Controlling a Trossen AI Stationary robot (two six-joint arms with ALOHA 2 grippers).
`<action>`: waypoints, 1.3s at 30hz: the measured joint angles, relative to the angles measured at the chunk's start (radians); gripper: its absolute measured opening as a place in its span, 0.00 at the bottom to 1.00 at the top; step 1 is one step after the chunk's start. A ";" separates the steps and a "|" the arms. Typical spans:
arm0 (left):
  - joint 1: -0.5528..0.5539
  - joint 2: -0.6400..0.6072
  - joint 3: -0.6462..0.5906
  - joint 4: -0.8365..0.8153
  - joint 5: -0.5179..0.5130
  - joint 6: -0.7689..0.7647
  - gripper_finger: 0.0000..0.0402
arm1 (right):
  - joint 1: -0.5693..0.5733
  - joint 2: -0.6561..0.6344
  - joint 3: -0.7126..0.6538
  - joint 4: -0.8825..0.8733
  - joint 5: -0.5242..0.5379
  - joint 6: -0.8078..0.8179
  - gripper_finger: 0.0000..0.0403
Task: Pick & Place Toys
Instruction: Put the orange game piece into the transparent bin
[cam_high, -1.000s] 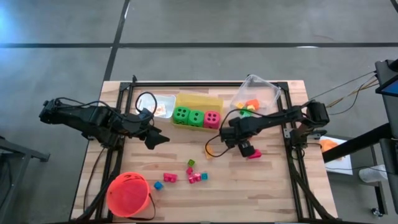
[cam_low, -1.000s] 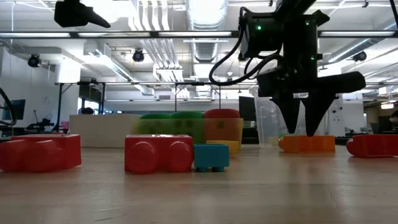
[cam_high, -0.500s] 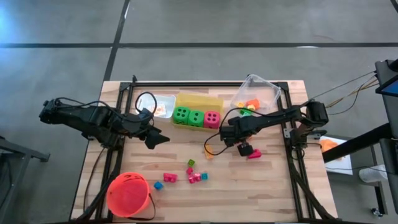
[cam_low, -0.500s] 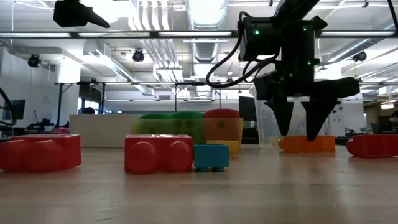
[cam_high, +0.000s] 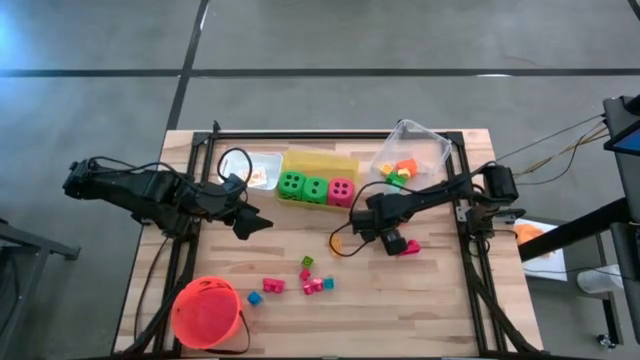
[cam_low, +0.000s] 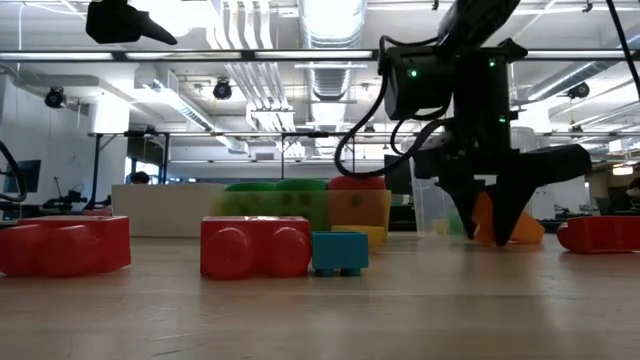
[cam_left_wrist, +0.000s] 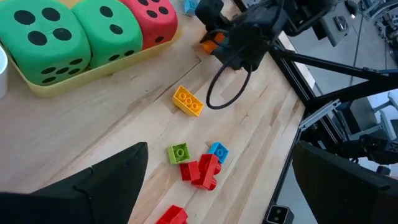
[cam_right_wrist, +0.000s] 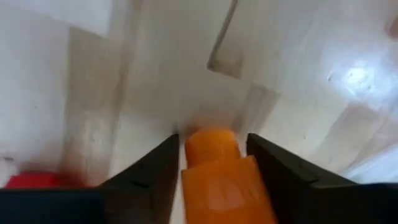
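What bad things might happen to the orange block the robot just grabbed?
The right pincer pinches the orange block tilted, so it might twist or slip out. A pink-red block lies right beside it on the table, so a drop or a low swing might knock that one away.

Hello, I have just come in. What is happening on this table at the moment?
The right tool has closed on an orange block near the middle of the wooden table and holds it tilted, one end raised. The left tool waits open beside the yellow tray holding three dice. More small blocks lie loose nearer the orange bucket.
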 joint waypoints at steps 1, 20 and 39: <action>0.000 0.000 0.000 0.000 0.000 0.000 0.95 | 0.002 0.000 0.002 0.004 0.000 0.000 0.41; 0.000 0.000 0.000 0.000 0.000 0.000 0.95 | 0.027 -0.004 0.167 -0.026 -0.120 0.131 0.31; 0.000 0.000 0.000 0.000 0.001 0.000 0.95 | -0.008 -0.078 0.542 -0.182 -0.239 0.294 0.31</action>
